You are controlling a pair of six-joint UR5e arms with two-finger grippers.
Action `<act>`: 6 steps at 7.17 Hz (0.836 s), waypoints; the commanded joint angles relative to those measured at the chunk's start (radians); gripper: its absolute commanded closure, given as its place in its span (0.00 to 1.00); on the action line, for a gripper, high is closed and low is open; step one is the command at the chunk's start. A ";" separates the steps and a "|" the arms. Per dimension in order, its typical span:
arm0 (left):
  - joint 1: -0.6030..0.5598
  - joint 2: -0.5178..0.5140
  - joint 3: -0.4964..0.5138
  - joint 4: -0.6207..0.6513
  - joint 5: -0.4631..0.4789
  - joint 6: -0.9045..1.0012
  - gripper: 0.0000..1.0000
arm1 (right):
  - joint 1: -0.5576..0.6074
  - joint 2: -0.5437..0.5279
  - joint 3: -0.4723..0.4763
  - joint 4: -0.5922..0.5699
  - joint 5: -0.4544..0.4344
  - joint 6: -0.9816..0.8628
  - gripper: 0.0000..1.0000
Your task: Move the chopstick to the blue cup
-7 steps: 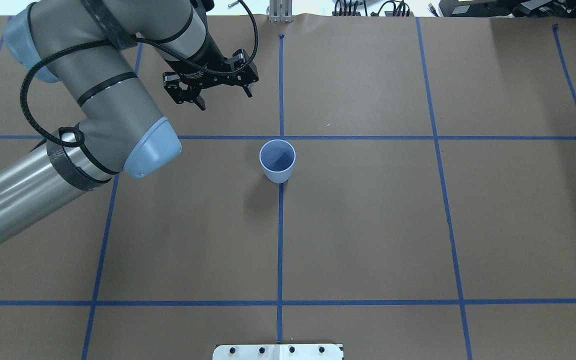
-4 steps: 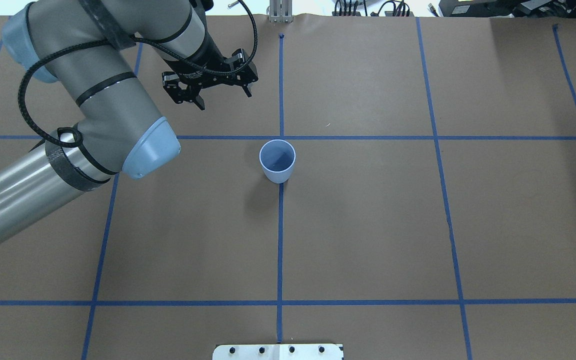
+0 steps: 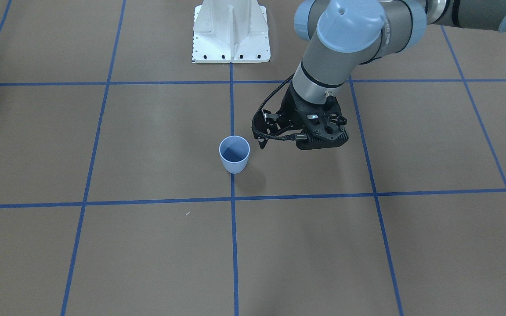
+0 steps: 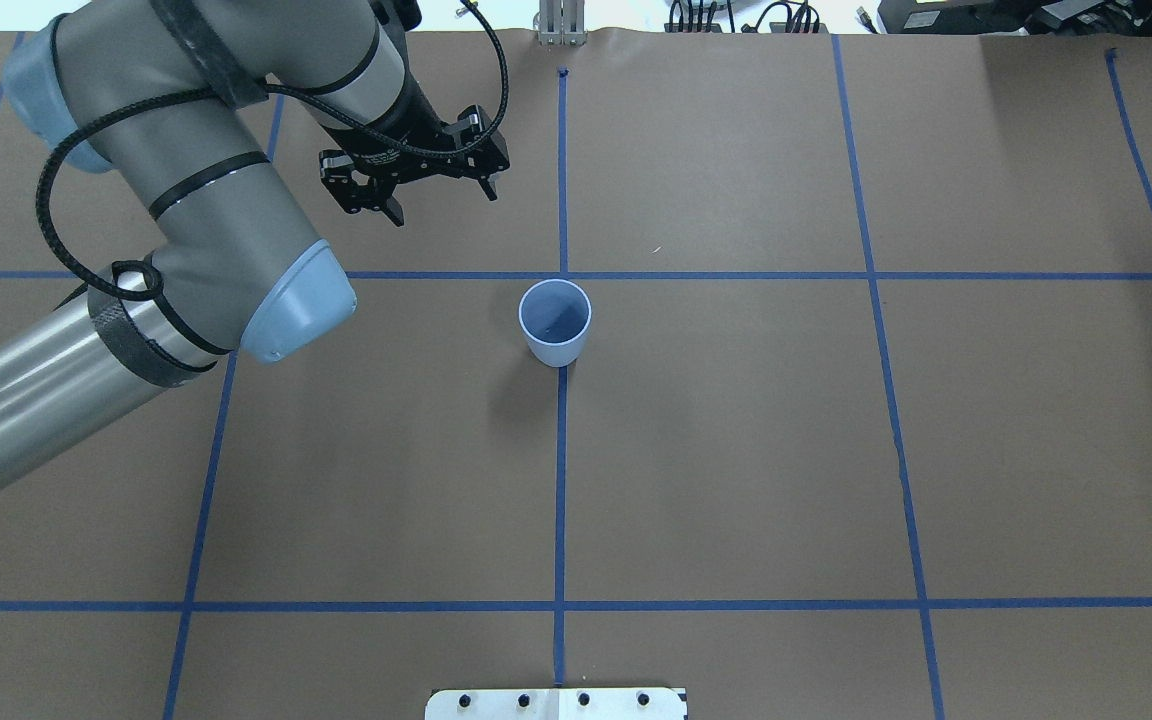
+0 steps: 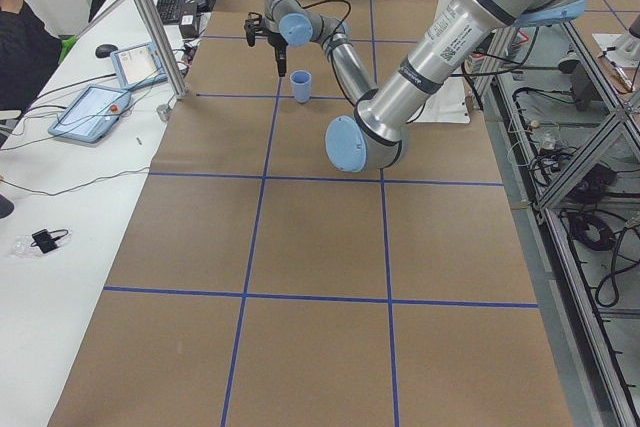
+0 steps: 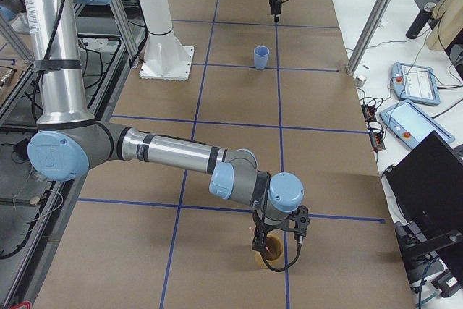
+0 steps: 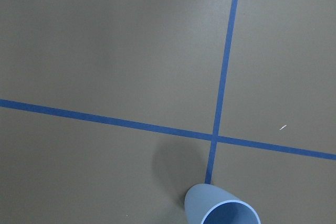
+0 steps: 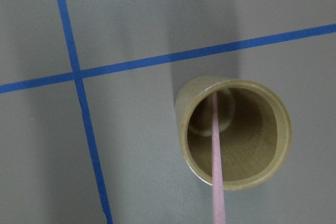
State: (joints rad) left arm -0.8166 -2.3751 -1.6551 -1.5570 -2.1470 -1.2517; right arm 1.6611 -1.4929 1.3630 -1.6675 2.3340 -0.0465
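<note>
The pale blue cup [image 4: 555, 322] [image 3: 234, 153] stands upright with nothing in it, on a blue tape cross near the table's middle. My left gripper [image 4: 444, 203] hangs open and holds nothing, beyond the cup and to its left. In the left wrist view the cup [image 7: 223, 211] sits at the bottom edge. The pink chopstick [image 8: 215, 150] stands in a tan cup [image 8: 180, 129] and runs off the bottom of the right wrist view. In the exterior right view my right gripper [image 6: 276, 242] hovers just over that tan cup [image 6: 264, 252]; it is open.
Brown paper with blue tape grid lines covers the table. The white robot base plate [image 3: 231, 35] is at the robot's side. A side table with tablets [image 5: 95, 112] and people runs along the far edge, with metal posts [image 5: 150, 22] at it.
My left gripper has hardly moved, still open. The cup has not moved.
</note>
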 commanded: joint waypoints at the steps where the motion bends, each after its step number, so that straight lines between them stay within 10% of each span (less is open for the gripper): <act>1: 0.001 -0.001 0.000 0.000 -0.001 0.000 0.02 | -0.001 -0.007 -0.001 0.000 -0.004 -0.032 0.17; 4: 0.004 0.007 0.000 -0.002 -0.001 0.000 0.02 | -0.001 -0.015 -0.002 0.000 -0.004 -0.070 0.71; 6: 0.004 0.007 0.000 -0.002 0.001 0.000 0.02 | 0.002 -0.010 0.004 -0.003 -0.004 -0.072 0.77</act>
State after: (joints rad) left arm -0.8133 -2.3689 -1.6552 -1.5583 -2.1471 -1.2518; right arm 1.6611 -1.5045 1.3625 -1.6688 2.3301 -0.1165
